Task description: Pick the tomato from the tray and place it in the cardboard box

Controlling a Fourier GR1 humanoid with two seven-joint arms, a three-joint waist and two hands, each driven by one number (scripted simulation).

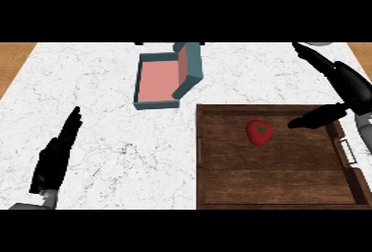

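Observation:
A red tomato [259, 132] with a green stem lies in the upper middle of the dark wooden tray [218, 192]. My right hand [347, 83] hangs over the tray's upper right corner, fingers straight and pointing away, thumb stretched toward the tomato with a small gap between them. It holds nothing. The box [161, 78] has teal walls and a pink floor and stands open on the marble counter, up and left of the tray. My left hand [56, 155] rests open at the lower left, fingers up.
The tray has a metal handle [349, 150] on its right side, close to my right forearm. A wooden strip [13, 61] borders the white marble counter [102, 128] on the left.

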